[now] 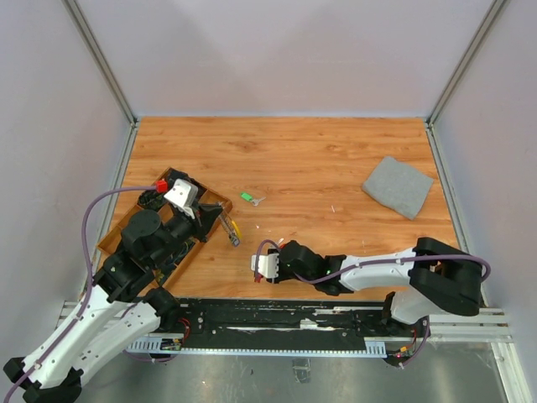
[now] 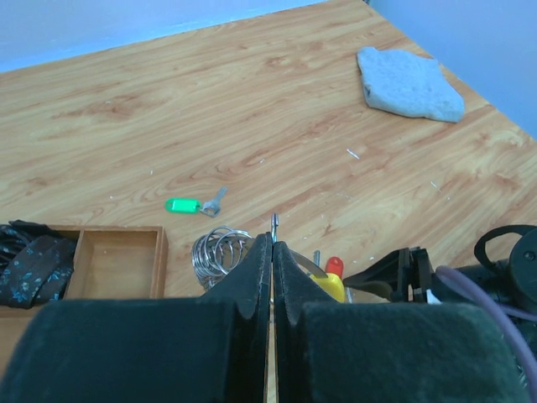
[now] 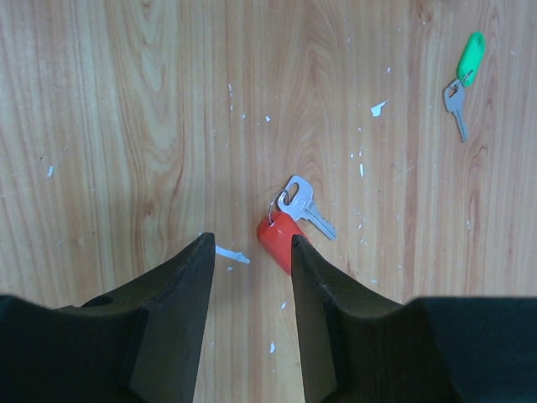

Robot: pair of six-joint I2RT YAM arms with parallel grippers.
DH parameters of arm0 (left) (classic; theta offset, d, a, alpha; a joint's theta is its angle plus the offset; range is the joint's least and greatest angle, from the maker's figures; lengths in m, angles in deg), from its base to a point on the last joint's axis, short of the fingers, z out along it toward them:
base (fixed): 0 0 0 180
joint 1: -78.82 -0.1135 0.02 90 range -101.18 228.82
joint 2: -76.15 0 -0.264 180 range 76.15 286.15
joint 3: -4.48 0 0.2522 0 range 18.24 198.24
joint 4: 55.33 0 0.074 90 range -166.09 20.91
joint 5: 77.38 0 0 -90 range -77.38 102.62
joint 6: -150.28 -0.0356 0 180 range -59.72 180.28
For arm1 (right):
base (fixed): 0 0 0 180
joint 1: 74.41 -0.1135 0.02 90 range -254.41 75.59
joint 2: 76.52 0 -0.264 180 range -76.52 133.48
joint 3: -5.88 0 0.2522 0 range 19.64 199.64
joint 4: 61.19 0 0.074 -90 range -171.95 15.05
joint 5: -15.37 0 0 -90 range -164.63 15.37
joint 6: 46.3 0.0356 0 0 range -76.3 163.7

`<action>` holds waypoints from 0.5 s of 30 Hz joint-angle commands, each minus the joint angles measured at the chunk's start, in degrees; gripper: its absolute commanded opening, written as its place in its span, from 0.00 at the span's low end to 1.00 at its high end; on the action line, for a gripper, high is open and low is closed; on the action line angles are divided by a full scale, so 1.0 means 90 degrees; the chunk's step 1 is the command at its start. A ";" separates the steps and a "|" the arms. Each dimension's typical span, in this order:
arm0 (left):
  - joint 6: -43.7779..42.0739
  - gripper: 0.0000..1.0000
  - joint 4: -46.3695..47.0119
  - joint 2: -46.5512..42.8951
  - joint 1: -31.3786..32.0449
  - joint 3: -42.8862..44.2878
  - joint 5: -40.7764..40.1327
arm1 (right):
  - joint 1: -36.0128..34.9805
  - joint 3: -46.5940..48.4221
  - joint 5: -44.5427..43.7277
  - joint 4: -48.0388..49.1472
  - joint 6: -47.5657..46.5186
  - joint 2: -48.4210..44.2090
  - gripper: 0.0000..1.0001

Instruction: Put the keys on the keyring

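My left gripper (image 2: pixel 273 243) is shut, its fingertips pinching the thin metal of the keyring (image 2: pixel 220 252), whose silver coil shows just left of them. A yellow-headed key (image 2: pixel 329 285) hangs from the keyring just right of those fingers, and a red-headed key (image 2: pixel 335 266) lies on the table. In the top view this gripper (image 1: pixel 219 208) sits by the yellow head (image 1: pixel 236 228). My right gripper (image 3: pixel 250 243) stands open over the table. The red-headed key (image 3: pixel 284 235) lies at the tip of its right finger, which partly covers it. A green-headed key (image 3: pixel 468 63) (image 1: pixel 247 198) lies apart on the wood.
A wooden tray (image 1: pixel 214 201) (image 2: pixel 113 260) holding dark items sits under the left arm at the left. A grey cloth square (image 1: pixel 397 186) (image 2: pixel 409 84) lies at the far right. White flecks dot the table near the right gripper.
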 commanded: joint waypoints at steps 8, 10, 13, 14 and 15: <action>-0.0133 0.01 0.0254 -0.0080 -0.0052 0.0033 0.0032 | -0.0196 0.0493 -0.0565 0.0489 -0.0472 0.0685 0.42; -0.0143 0.00 0.0254 -0.0095 -0.0052 0.0037 0.0032 | -0.0198 0.0537 -0.0583 0.0468 -0.0474 0.0767 0.42; -0.0153 0.01 0.0254 -0.0096 -0.0052 0.0023 0.0044 | -0.0208 0.0618 -0.0593 0.0424 -0.0461 0.0907 0.42; -0.0153 0.01 0.0254 -0.0089 -0.0052 0.0019 0.0047 | -0.0208 0.0656 -0.0596 0.0409 -0.0443 0.0940 0.41; -0.0153 0.00 0.0254 -0.0087 -0.0052 0.0023 0.0051 | -0.0215 0.0680 -0.0591 0.0393 -0.0434 0.0987 0.41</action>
